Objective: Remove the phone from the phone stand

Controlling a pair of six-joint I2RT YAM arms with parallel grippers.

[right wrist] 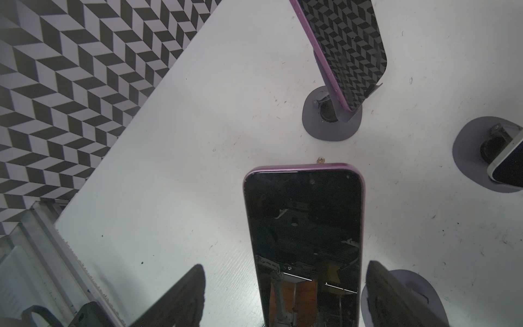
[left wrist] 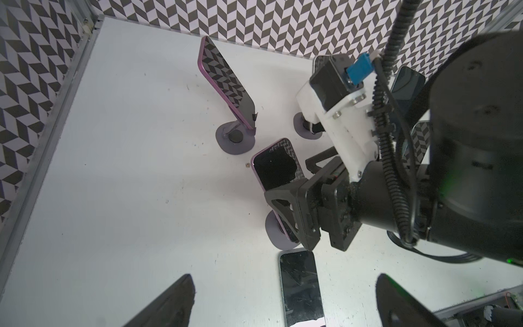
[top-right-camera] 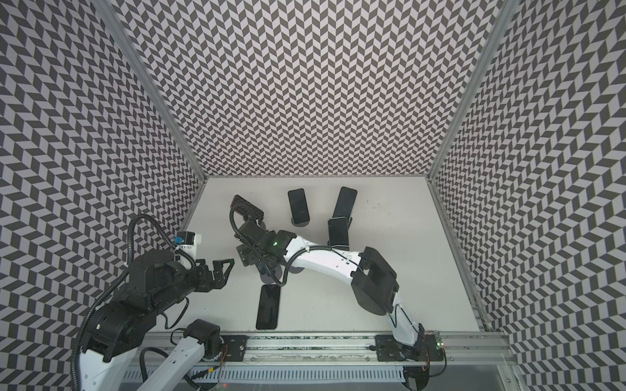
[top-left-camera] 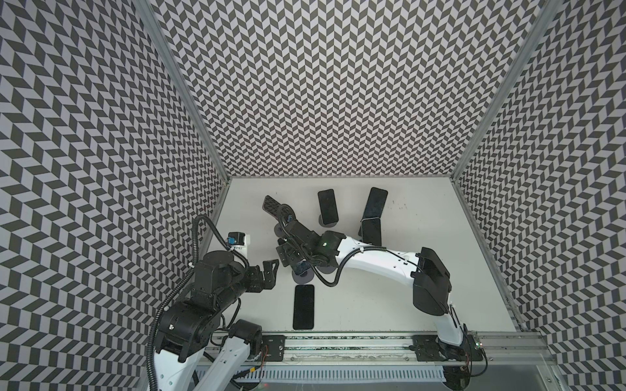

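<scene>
The phone (right wrist: 304, 240), dark-screened with a purple edge, leans tilted on its phone stand (left wrist: 274, 230), which has a round grey foot. It stands about midway between the far and near edges of the table, somewhat toward the left edge. The right end effector (right wrist: 285, 267) straddles it with jaws apart. One finger sits close to the phone's side and the other shows a clear gap, so nothing is gripped. A spare grey foot (right wrist: 410, 283) lies just beside. Between this spot and the near edge, a flat phone (top-left-camera: 303, 306) lies screen up. The left end effector (top-left-camera: 267, 272) hangs near the left edge, jaws spread wide and empty.

Toward the far edge more phones lean on stands: a mirrored phone (top-left-camera: 272, 204) near the far left corner, a middle phone (top-left-camera: 328, 206), and a close pair (top-left-camera: 372, 216) further right.

The table (top-left-camera: 423, 287) is plain white, marked with small dark specks and scuffs. A metal rail (top-left-camera: 338, 342) along the near edge carries both arm bases. Walls (top-left-camera: 338, 84) rise on three sides, covered in a dark grey and white chevron pattern that reflects in the mirrored phone's screen. Aluminium posts (top-left-camera: 183, 91) run up from the far corners.
</scene>
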